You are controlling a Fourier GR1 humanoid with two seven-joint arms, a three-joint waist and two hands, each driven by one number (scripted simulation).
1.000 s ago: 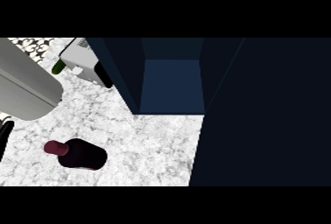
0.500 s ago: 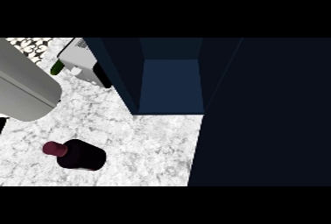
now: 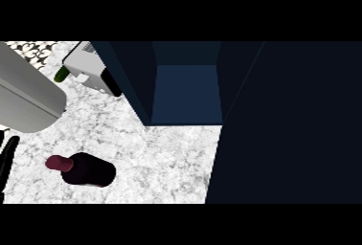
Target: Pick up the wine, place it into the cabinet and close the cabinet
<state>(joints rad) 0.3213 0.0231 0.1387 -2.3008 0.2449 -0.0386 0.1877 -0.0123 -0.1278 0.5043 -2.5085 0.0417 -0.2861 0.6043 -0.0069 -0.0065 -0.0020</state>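
head view: the wine bottle stands on the white marble counter at lower left, dark red cap toward the left edge, with nothing touching it. a grey left forearm crosses the upper left. only a black sliver of the left hand shows at the left edge, near the bottle but apart from it, so i cannot tell whether it is spread or closed. the dark blue cabinet stands open behind the bottle, its door filling the right side. a white appliance sits just beside the cabinet.

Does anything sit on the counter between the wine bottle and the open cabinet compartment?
Nothing visible does. Bare white marble counter runs from the dark, maroon-capped wine bottle to the navy cabinet's open compartment.
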